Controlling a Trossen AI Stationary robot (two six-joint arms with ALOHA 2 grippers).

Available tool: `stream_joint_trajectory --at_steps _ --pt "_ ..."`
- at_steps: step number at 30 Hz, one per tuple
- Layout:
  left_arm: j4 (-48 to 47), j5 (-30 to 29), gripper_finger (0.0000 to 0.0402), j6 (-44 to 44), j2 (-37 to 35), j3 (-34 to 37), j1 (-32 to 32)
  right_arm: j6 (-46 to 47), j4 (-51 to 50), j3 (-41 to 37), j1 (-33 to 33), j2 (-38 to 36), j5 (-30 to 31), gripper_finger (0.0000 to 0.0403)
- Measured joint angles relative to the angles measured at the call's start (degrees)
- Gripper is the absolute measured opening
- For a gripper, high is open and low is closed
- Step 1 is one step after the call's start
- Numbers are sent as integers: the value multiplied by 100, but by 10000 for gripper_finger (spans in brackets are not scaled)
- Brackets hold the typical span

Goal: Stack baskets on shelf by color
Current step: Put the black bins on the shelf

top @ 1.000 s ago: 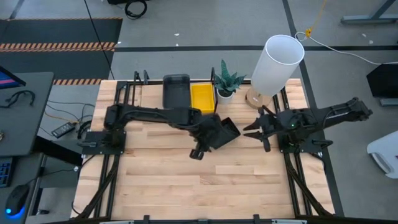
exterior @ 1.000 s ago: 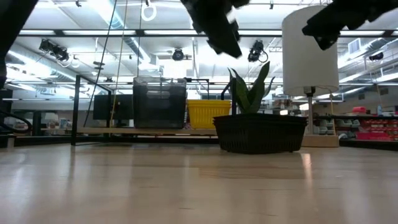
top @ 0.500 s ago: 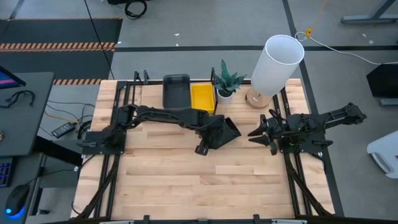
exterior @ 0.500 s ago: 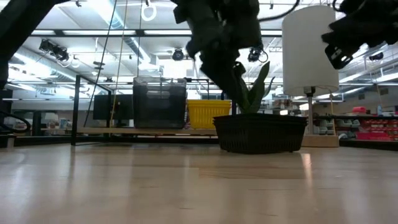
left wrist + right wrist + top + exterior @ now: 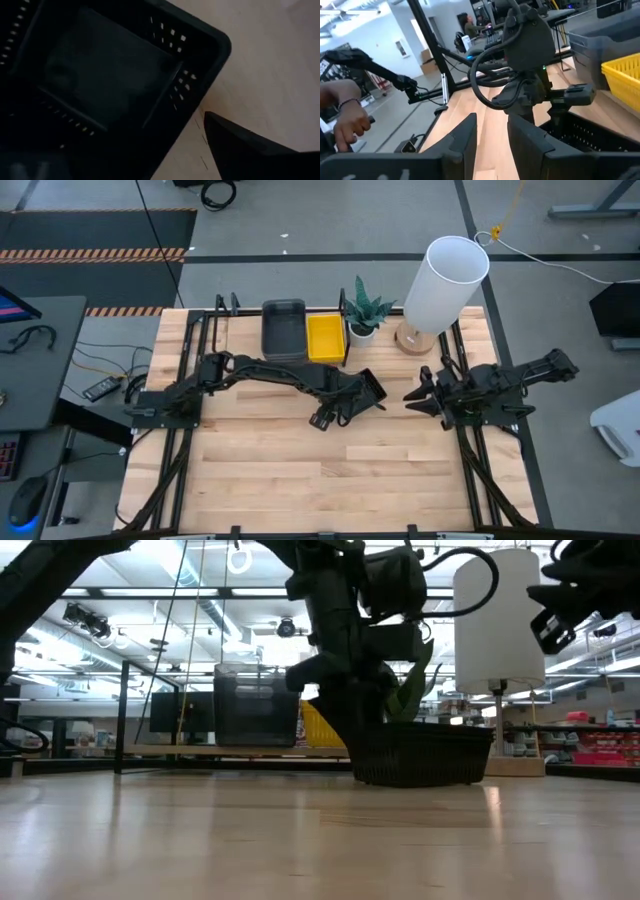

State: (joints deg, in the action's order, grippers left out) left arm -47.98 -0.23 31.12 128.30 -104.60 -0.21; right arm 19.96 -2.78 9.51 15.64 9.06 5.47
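A black basket [image 5: 368,387] rests on its base on the tabletop, mid-table; it also shows in the low view [image 5: 420,755]. My left gripper [image 5: 340,402] is open and low at the black basket's left end [image 5: 350,730]. In the left wrist view one finger [image 5: 250,150] stands outside the basket's wall [image 5: 200,75]; the other is lost in the dark interior. A dark grey basket [image 5: 283,330] and a yellow basket [image 5: 326,338] sit side by side on the shelf [image 5: 240,320] at the far edge. My right gripper [image 5: 412,396] hangs open to the black basket's right, apart from it. My left gripper comes at the black basket's left end from above, near a corner [image 5: 220,45]. The finger that shows stands a strip of table away from the wall. The other finger is hidden in the dark inside, so I cannot tell whether the gripper touches the basket.
A potted plant [image 5: 364,315] and a tall white lamp [image 5: 445,280] stand at the far edge, right of the shelf. Bare tabletop [image 5: 330,470] lies toward the near edge. A person's hand [image 5: 342,107] shows beyond the table's left side in the right wrist view.
My left gripper has come down from well above the table toward the black basket and a little rightward, ending at its left end. My right arm has drawn back slightly toward the table's right edge. The black basket has stayed where it was.
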Motion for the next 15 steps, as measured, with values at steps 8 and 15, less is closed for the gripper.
stream_joint_trajectory --at_steps 8,15 --pt "21 -296 136 -230 3 0 0 203 697 -536 0 -9 -293 114" --pt "-147 -291 31 -637 -17 0 -11 -97 928 -769 0 -236 -706 114"
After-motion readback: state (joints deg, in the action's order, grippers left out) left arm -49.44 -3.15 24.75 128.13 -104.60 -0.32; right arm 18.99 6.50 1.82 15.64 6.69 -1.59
